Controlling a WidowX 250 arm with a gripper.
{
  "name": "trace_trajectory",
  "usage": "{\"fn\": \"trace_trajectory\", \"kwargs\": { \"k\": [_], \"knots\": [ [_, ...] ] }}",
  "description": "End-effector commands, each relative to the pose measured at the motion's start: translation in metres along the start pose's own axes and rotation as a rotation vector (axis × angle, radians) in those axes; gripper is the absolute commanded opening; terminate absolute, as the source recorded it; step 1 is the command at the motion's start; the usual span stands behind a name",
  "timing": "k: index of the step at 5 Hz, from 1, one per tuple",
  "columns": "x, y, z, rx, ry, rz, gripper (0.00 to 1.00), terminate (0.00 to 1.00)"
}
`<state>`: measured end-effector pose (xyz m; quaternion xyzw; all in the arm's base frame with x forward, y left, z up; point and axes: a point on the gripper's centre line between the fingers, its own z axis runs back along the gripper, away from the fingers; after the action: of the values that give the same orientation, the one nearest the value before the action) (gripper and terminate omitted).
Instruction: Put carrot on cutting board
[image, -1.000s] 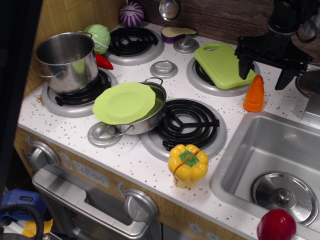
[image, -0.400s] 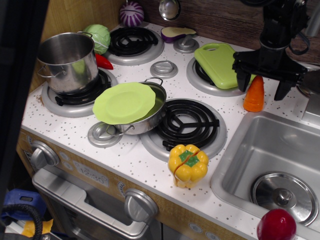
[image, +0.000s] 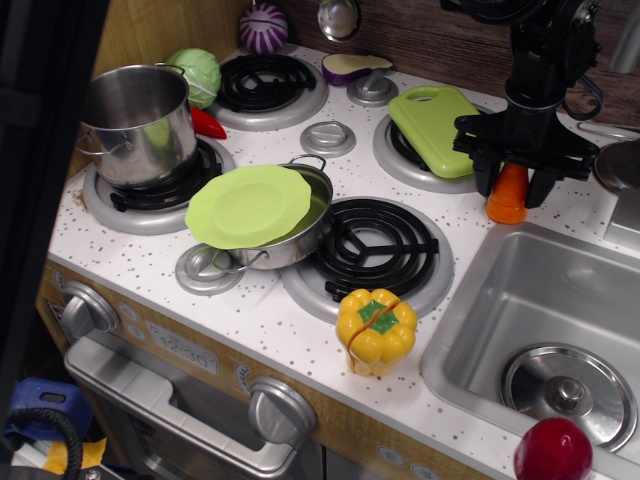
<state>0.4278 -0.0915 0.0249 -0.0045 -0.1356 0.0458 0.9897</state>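
Observation:
The orange carrot (image: 507, 200) stands upright on the white counter, just right of the rear right burner. The light-green cutting board (image: 432, 125) lies on that burner, handle hole to the rear, right beside the carrot. My black gripper (image: 512, 187) has come down over the carrot. Its fingers (image: 486, 178) stand close against both sides of the carrot and cover its top. The carrot's base still rests on the counter.
A yellow pepper (image: 376, 330) sits near the front edge. A wavy green plate (image: 248, 205) rests on a small pan. A steel pot (image: 135, 122), cabbage (image: 197, 72) and red chili (image: 208, 124) stand at the left. The sink (image: 600, 290) lies to the right.
My gripper has moved down and slightly left over the carrot, and its fingers have drawn in from a wide spread to the carrot's sides. The carrot has not moved.

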Motion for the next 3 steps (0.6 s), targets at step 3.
{"fn": "trace_trajectory", "kwargs": {
  "k": [3],
  "knots": [
    [0.015,0.01,0.084,0.151,0.003,0.004,0.0,0.0]
  ]
}}
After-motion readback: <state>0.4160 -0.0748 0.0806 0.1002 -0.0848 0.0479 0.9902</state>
